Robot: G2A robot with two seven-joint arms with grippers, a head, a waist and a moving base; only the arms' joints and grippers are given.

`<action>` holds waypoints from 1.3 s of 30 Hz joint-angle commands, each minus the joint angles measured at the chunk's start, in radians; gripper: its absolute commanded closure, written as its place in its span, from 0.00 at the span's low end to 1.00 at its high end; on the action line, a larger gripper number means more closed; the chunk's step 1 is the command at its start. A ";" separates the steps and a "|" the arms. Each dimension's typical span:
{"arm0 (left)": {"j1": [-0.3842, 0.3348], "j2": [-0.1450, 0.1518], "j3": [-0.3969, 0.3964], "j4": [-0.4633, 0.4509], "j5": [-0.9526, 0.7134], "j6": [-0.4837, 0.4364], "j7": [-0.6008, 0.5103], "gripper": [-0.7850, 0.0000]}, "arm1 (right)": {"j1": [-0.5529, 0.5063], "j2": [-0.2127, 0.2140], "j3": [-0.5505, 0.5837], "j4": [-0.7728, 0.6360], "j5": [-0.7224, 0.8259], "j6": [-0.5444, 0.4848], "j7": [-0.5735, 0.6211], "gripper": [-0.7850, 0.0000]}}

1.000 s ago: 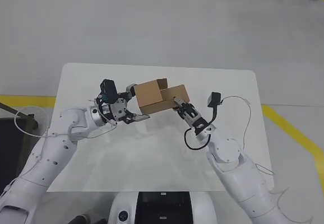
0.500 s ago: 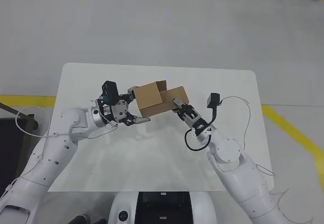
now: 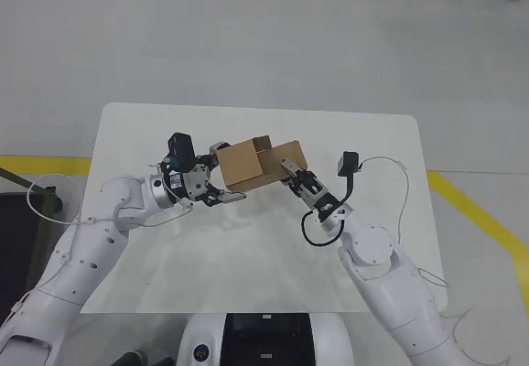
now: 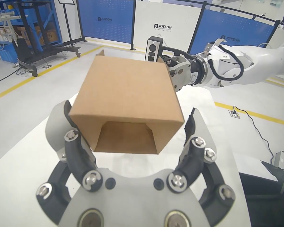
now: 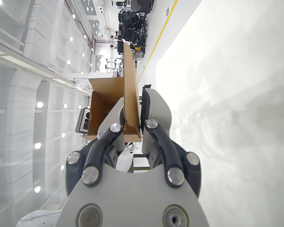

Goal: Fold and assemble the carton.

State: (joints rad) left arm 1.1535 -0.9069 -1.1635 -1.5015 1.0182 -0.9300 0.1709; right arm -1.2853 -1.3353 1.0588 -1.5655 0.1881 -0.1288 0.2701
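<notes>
Left wrist view: the cardboard carton (image 4: pixel 127 90), pinched at a flap (image 5: pixel 130 76) by the right gripper (image 5: pixel 133 102), is held aloft inside the spread left gripper (image 4: pixel 129 119). Squaring-up is judged under way; a left grasp is required.

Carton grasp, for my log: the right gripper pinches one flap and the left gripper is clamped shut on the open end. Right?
Not quite. The left wrist view shows the left gripper open around the open end of the carton, not clamped. The right gripper does pinch a flap.
</notes>
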 commanded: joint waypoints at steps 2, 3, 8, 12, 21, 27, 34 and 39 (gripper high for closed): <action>0.001 -0.002 -0.003 0.000 0.001 0.000 -0.003 0.00 | 0.001 -0.001 0.001 0.001 -0.001 0.000 0.002 0.69; 0.001 -0.002 -0.004 0.001 -0.001 -0.001 -0.004 0.00 | 0.001 -0.001 0.001 0.001 -0.002 -0.001 0.002 0.67; 0.005 -0.005 -0.002 0.006 -0.008 -0.007 -0.014 0.11 | 0.001 -0.003 0.001 0.004 0.005 -0.002 0.010 0.88; 0.007 -0.009 0.003 0.007 -0.002 -0.009 -0.022 0.16 | 0.004 -0.005 0.001 0.010 0.019 -0.002 0.018 0.91; 0.006 -0.014 -0.008 0.005 0.005 -0.002 -0.010 0.11 | 0.003 -0.010 0.009 0.012 0.041 -0.001 0.007 1.00; 0.009 -0.017 -0.015 0.005 0.008 -0.005 -0.003 0.00 | 0.003 -0.012 0.012 0.014 0.057 -0.002 0.014 1.00; 0.013 -0.020 -0.020 0.008 0.005 -0.016 -0.010 0.00 | 0.004 -0.014 0.015 0.014 0.062 -0.004 0.023 1.00; 0.012 -0.023 -0.018 0.012 -0.005 -0.020 -0.021 0.00 | 0.003 -0.016 0.014 0.010 0.056 -0.003 0.024 1.00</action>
State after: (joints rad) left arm 1.1658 -0.9295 -1.1825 -1.4913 1.0153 -0.9488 0.1532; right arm -1.2824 -1.3510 1.0724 -1.5544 0.2453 -0.1321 0.2931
